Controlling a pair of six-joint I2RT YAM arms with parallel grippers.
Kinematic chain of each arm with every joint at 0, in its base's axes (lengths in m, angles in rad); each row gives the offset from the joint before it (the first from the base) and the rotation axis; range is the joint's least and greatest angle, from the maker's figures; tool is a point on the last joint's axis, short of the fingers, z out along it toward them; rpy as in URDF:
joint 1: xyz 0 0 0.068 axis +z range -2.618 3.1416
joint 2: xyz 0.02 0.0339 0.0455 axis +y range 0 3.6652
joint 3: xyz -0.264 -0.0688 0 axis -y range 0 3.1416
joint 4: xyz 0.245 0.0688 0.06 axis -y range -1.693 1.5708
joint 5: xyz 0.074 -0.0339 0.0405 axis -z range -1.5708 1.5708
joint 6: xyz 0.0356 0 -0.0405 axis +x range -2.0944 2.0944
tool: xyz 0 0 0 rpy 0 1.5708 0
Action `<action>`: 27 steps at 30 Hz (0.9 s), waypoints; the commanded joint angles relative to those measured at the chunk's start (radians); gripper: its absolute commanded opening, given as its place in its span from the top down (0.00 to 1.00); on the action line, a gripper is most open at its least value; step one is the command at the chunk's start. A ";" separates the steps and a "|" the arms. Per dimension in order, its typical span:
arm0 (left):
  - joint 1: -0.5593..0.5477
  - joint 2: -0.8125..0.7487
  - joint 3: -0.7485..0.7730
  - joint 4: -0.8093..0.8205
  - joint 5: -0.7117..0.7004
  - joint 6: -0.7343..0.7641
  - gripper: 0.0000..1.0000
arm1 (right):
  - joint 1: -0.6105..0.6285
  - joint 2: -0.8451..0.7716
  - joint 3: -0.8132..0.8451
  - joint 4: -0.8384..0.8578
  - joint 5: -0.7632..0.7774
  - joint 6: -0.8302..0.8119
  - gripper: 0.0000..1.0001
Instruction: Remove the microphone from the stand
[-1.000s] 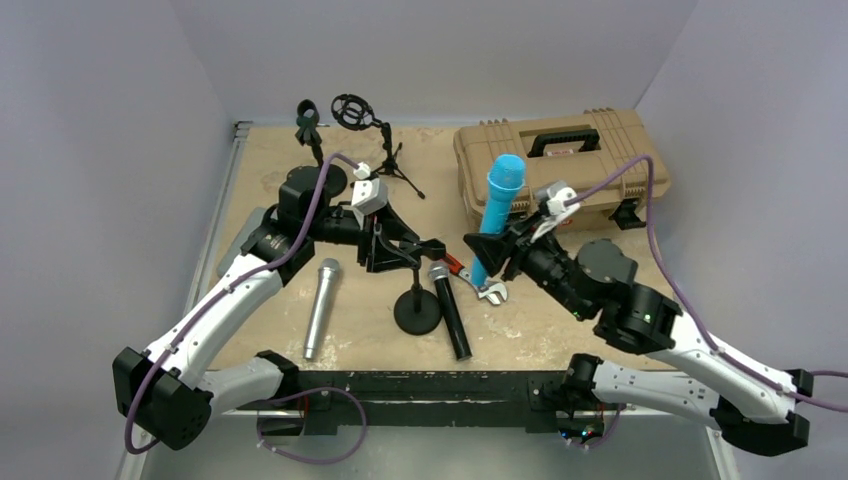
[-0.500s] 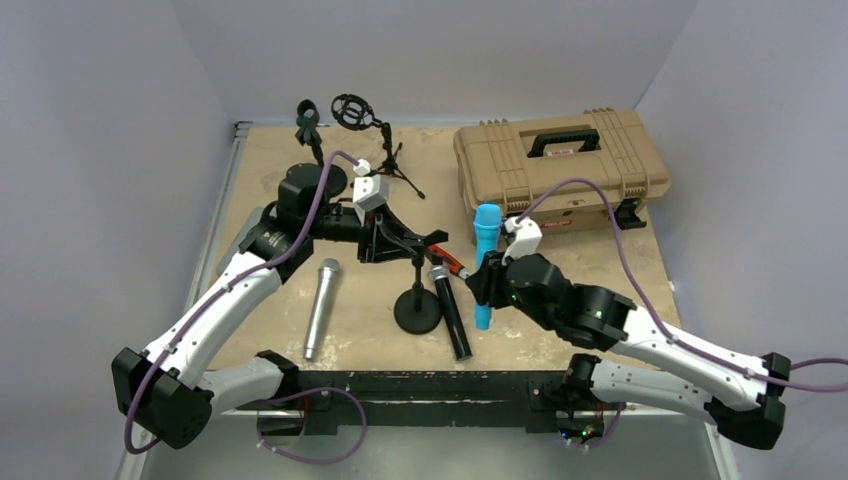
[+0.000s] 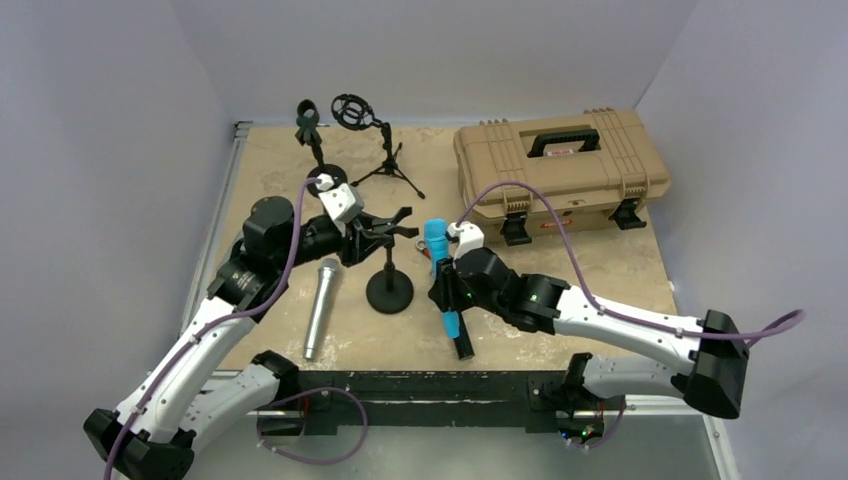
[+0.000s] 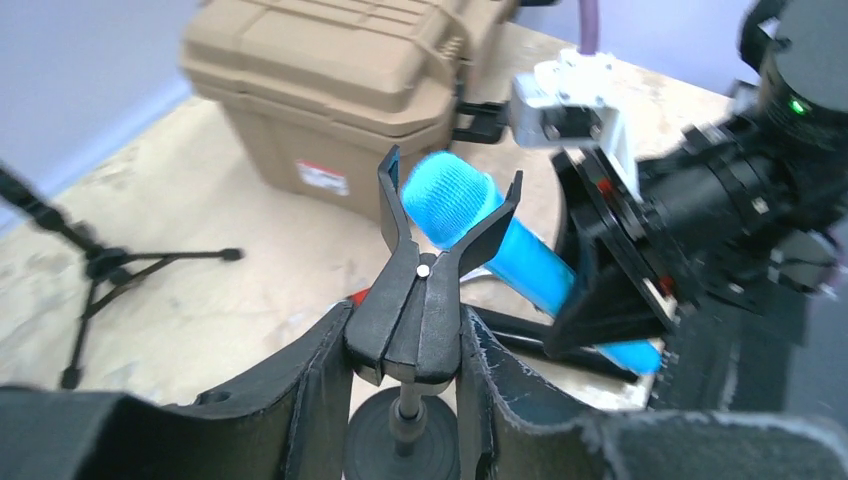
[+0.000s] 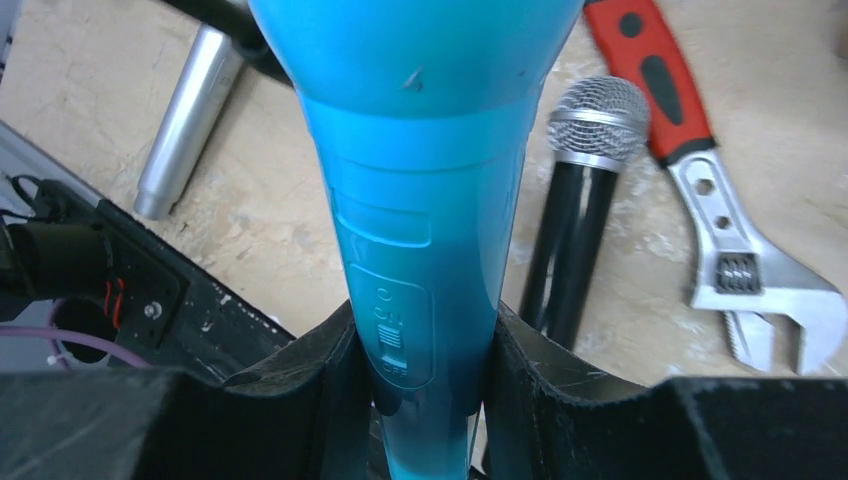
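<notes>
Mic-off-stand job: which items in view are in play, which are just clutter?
In play:
- blue microphone, gripped by right tool
- round-base stand, its clip gripped by left tool

Lying about:
- silver microphone
- black microphone
- wrench
- tan case
- tripod stand
- small clip stand

Bright blue microphone (image 3: 435,242), black stand (image 3: 389,293), tan case (image 3: 560,165)

Tan case (image 3: 555,170) sits back right, silver microphone (image 3: 321,305) lies front left.
</notes>
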 commanded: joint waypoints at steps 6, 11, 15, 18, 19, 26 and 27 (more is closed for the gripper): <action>0.038 -0.034 -0.109 0.315 -0.386 -0.156 1.00 | 0.005 0.223 0.023 0.195 -0.116 -0.034 1.00; 0.068 -0.034 -0.133 0.337 -0.480 -0.242 1.00 | 0.009 0.363 0.047 0.203 -0.156 -0.011 1.00; 0.049 -0.048 -0.152 0.333 -0.520 -0.272 1.00 | 0.010 0.438 0.046 0.192 -0.150 0.044 0.94; 0.022 -0.056 -0.132 0.288 -0.575 -0.232 1.00 | 0.009 0.463 0.020 0.222 -0.171 0.077 0.87; 0.014 -0.057 -0.122 0.268 -0.590 -0.224 1.00 | 0.010 0.469 0.012 0.235 -0.177 0.085 0.86; 0.006 -0.067 -0.105 0.220 -0.628 -0.196 0.83 | 0.009 0.488 0.018 0.224 -0.154 0.090 0.59; 0.003 -0.071 -0.109 0.230 -0.629 -0.180 0.84 | 0.010 0.480 0.015 0.223 -0.147 0.093 0.57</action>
